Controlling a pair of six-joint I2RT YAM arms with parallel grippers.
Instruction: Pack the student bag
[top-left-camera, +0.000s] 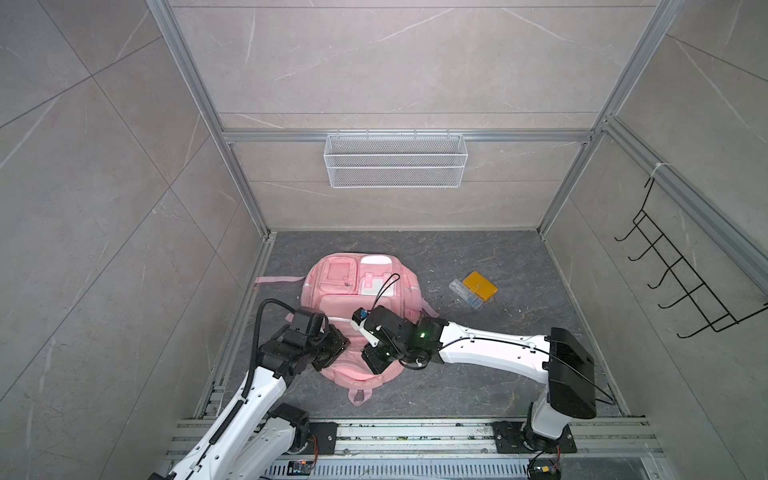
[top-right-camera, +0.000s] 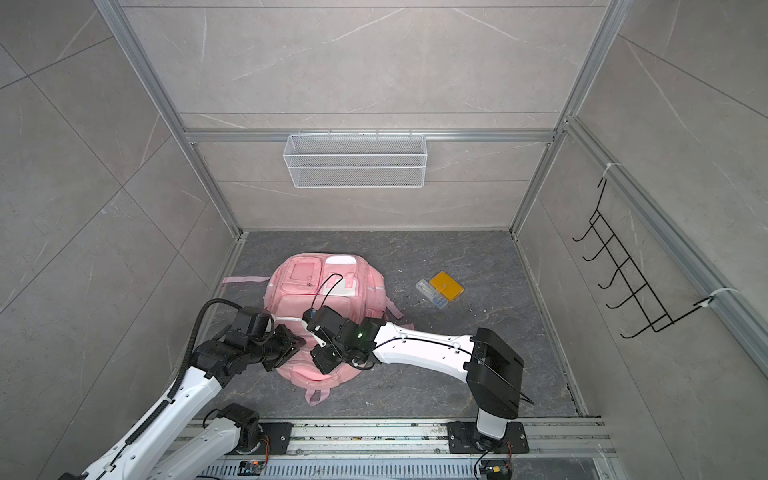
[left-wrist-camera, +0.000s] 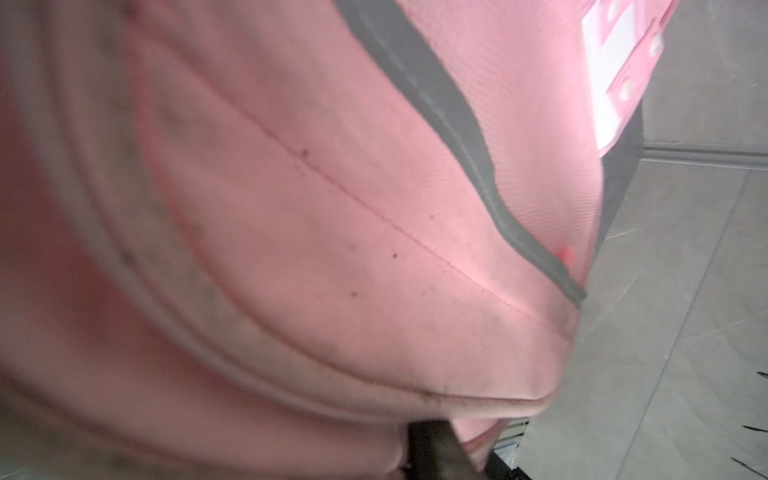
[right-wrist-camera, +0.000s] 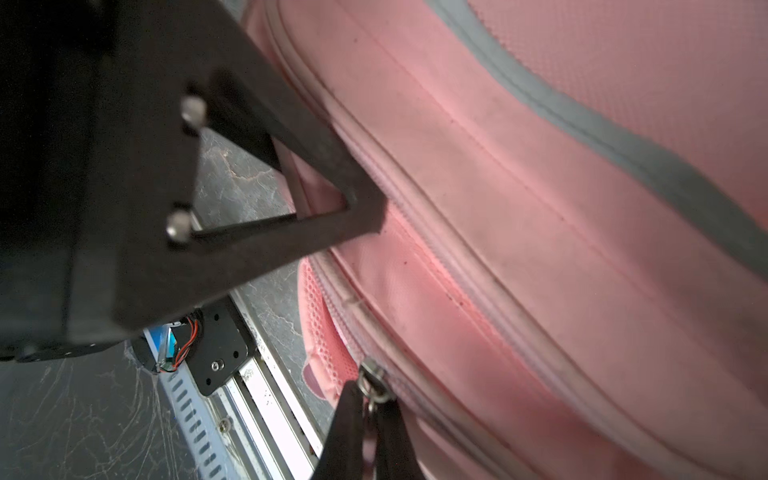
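Observation:
The pink student bag (top-left-camera: 357, 291) (top-right-camera: 316, 286) lies flat on the dark floor, front side up. Both grippers meet at its near end. My left gripper (top-left-camera: 338, 343) (top-right-camera: 297, 343) is shut on a fold of the bag's fabric. Pink cloth fills the left wrist view, and only one dark finger (left-wrist-camera: 432, 449) shows there. In the right wrist view, the left gripper's triangular finger (right-wrist-camera: 332, 195) digs in beside the zip seam. My right gripper (right-wrist-camera: 372, 401) (top-left-camera: 368, 365) is shut on the metal zip pull (right-wrist-camera: 374, 384) at the bag's edge.
A yellow flat case (top-left-camera: 480, 284) and a clear plastic box (top-left-camera: 465, 293) lie on the floor right of the bag. A white wire basket (top-left-camera: 395, 160) hangs on the back wall and a black hook rack (top-left-camera: 681, 266) on the right wall. Metal rails (top-left-camera: 415, 436) run along the front.

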